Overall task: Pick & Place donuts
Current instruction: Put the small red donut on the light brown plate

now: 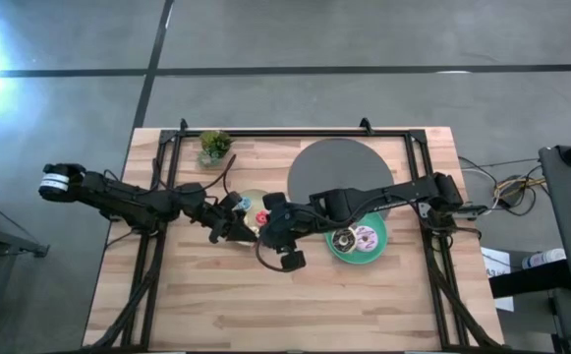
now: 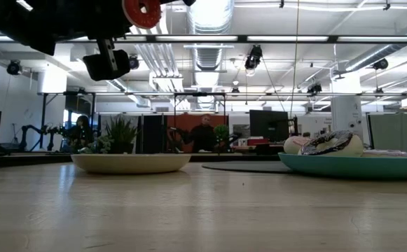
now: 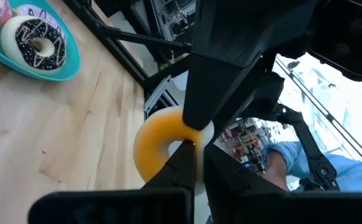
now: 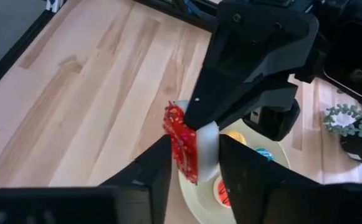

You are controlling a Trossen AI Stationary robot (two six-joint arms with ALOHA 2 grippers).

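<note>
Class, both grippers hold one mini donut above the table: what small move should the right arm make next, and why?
Probably carry it toward the teal plate. The right gripper pinches the red donut over the cream plate, while three larger donuts already lie on the teal one. The left gripper holds the same red donut.

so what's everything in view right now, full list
table: 1, light wood, under everything
round mat: 1, grey, far side of table
potted plant: 1, green, far edge
teal plate: 1, right of centre
cream plate: 1, left of centre
chocolate donut: 1, sprinkled, on teal plate
pink donuts: 2, on teal plate
blue donut: 1, on cream plate
orange donut: 1, on cream plate
people: at least 2, one in dark top, room behind
left gripper: 1, dark, holding red donut
right gripper: 1, dark, holding same red donut above cream plate
</note>
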